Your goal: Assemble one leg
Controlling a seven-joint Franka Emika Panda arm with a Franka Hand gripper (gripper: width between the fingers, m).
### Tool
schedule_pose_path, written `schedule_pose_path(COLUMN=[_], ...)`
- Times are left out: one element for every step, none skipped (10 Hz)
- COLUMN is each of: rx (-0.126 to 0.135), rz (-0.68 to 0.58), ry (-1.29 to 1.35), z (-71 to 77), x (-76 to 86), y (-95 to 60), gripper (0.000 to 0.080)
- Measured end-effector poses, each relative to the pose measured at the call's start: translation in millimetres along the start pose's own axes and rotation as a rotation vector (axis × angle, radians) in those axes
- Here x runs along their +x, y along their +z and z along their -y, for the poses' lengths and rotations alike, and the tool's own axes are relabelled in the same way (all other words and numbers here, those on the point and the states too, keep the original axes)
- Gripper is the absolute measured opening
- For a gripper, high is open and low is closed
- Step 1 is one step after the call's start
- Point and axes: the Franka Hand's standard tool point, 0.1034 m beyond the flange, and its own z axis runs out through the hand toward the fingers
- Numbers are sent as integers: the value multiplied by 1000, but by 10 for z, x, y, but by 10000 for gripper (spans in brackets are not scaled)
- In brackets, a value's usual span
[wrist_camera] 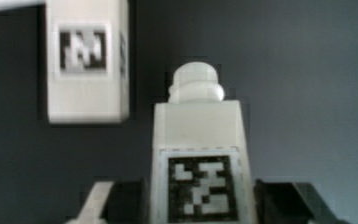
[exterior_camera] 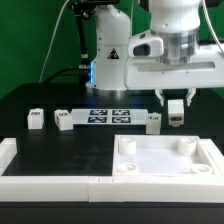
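Along the front edge of the desk [exterior_camera: 60, 150], closest to the lens, a white rail [exterior_camera: 45, 185] runs from the corner on the exterior view's left, where it turns toward the rear. Beside it, at the front corner on the exterior view's right, lies the square panel [exterior_camera: 165, 160], flat, with a raised rim and round sockets at its corners. Beyond the panel's far rim the gripper [exterior_camera: 177, 105] hangs pointing down, its jaws narrowed onto the held leg [exterior_camera: 176, 115]. In the wrist view the dark fingers [wrist_camera: 108, 200] sit against both sides of this block, its tag facing the lens and a rounded peg at its far end. Whether its base touches the desk cannot be told. Just beside it, toward the exterior view's left and clear of the fingers, lies the second leg [exterior_camera: 153, 121]. The marker board [exterior_camera: 108, 115] lies mid-desk. The third leg [exterior_camera: 63, 120] and the fourth leg [exterior_camera: 35, 120] lie farther toward the exterior view's left edge. The arm base [exterior_camera: 105, 55] rises at the rear edge.
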Motion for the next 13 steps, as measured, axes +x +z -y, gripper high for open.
schedule_pose_path(rx=[9, 12, 32, 51, 60, 51, 40, 24, 12, 6, 4, 5, 6], rz=[-110, -141, -246, -330, -375, -347, -344, -344, -352, -353, -352, -365, -368], ry=[-14, -24, -34, -43, -55, -61, -108, -166, -200, -219, -234, -246, -246], z=[38, 55, 116, 166, 189, 172, 169, 131, 55, 15, 12, 21, 24], x=[-4, -44, 56, 69, 36, 19, 52, 126, 222, 323, 447, 601, 609], y=[-77, -129, -216, -253, -225, -196, -209, -234, -279, -341, -425, -506, -499], gripper=[288, 288, 290, 290, 290, 290, 290, 290, 290, 290, 290, 290, 290])
